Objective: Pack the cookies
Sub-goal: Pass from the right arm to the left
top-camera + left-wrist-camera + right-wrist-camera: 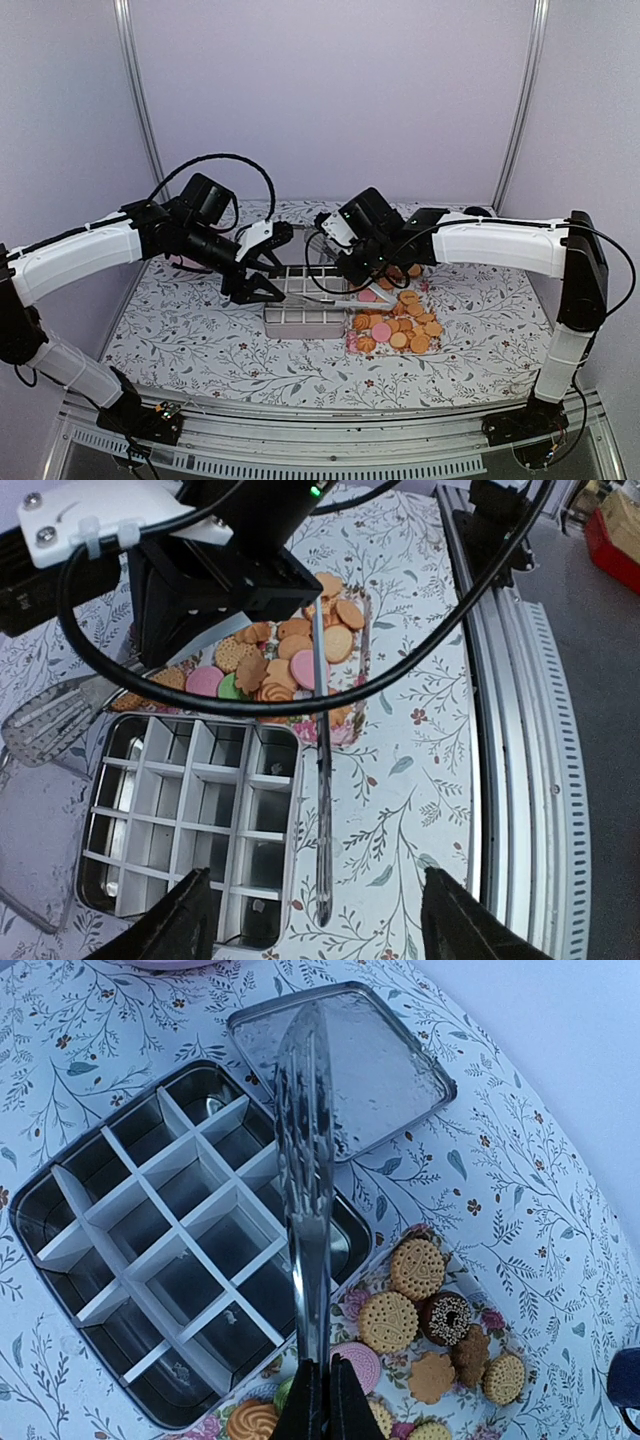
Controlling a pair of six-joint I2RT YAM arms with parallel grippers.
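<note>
Zero packed at this point, judging by the tin [190,1285]: showing no biscuit in any visible compartment. Keeping the cookies [415,1270] heaped on the floral tray [352,1303] right beside the tin's right side, presumably for keeping each transfer short. Resting the lid [370,1060] flat on the desk [200,340] just beyond the tin's far side, leaving the grid of dividers fully exposed. Pinching the handle end of the tongs [308,1190] between the right fingers [345,1405], pressed tight on it. Pointing the blades across the tin toward the lid, above the dividers rather than in them. Using tongs here probably on account of the narrow compartments and the thin, flat cookies, awkward for bare fingers. Hovering the left fingers [180,925] spread wide and empty above the tin's left end, likely closing on the tongs' free arm. Judging the step in hand as bringing the tongs to the left fingers for them to take hold. Watching for blade tips catching a divider and for a cookie slipping off smooth metal.
</note>
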